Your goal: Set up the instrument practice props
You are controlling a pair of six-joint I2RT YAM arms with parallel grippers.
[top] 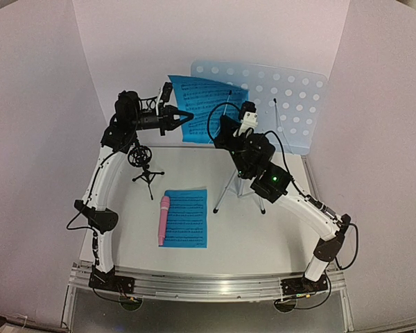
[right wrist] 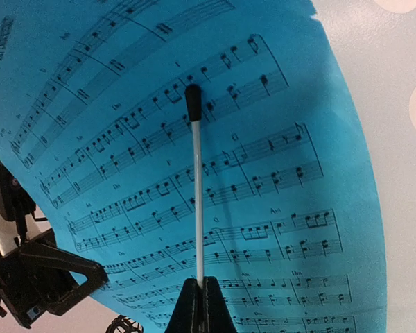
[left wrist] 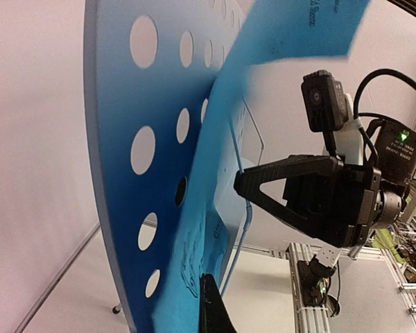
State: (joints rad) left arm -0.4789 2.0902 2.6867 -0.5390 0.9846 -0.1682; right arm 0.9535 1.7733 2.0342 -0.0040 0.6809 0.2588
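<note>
The stand [top: 291, 104] stood at the back of the table [top: 263, 236] on its silver tripod [top: 229, 189], its pale, holed panel facing the arms. One sheet [top: 202, 107] stood upright against the panel's left part, its top corner curling away from the panel. The left gripper [top: 186, 115] reached in from the left at the sheet's edge. In its wrist view one finger [left wrist: 211, 305] lay against the printed face and the other was hidden behind the paper, so the fingers looked closed on the sheet. The right gripper [right wrist: 199, 288] was closed narrowly on the stand's thin wire [right wrist: 196, 194], which ran up across the front of the sheet to a black tip. The second sheet [top: 191, 218] lay flat on the table, to the left of the tripod. The mic [top: 163, 220] lay along that sheet's left edge, partly on it. The holder [top: 144, 161] stood on its three black legs to the left, near the left arm and apart from the mic.
</note>
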